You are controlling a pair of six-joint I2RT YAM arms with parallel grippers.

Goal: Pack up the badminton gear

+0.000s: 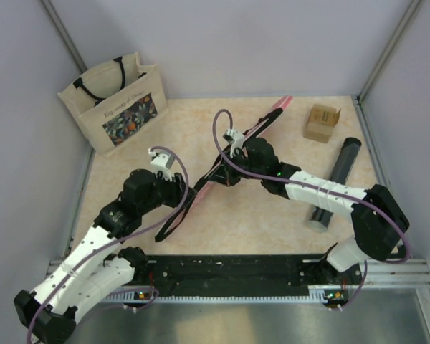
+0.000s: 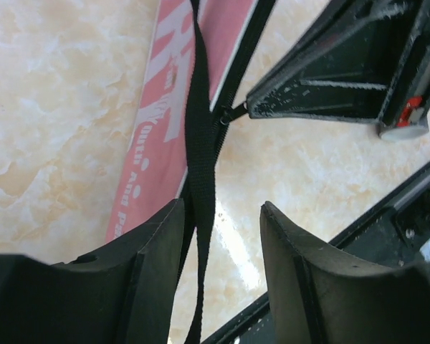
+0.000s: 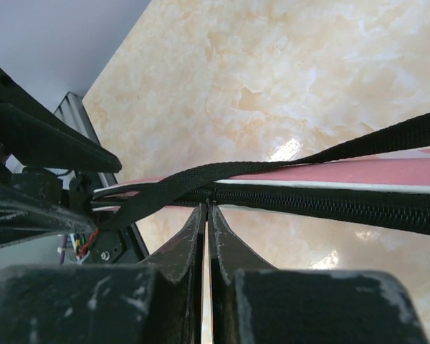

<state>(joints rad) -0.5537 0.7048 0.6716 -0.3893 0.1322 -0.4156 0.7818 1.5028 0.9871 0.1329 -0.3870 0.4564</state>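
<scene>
The long pink "SPORT" cover [image 1: 261,122] lies diagonally across the table, and its black strap [image 1: 173,218] loops toward the near edge. My right gripper [image 1: 226,168] is at the cover's middle, shut on the zipper pull [image 3: 210,195] of the black zipper [image 3: 322,204]. My left gripper [image 1: 188,192] is open at the cover's lower end. In the left wrist view the strap [image 2: 201,143] runs between the fingers [image 2: 158,244], close to the left one, beside the pink cover [image 2: 165,107]. A dark tube [image 1: 335,183] lies at the right. No rackets or shuttlecocks show.
A beige floral tote bag [image 1: 118,104] stands at the back left. A small brown cardboard box [image 1: 322,122] sits at the back right, near the tube's far end. A black rail [image 1: 229,276] runs along the near edge. Grey walls close in the table.
</scene>
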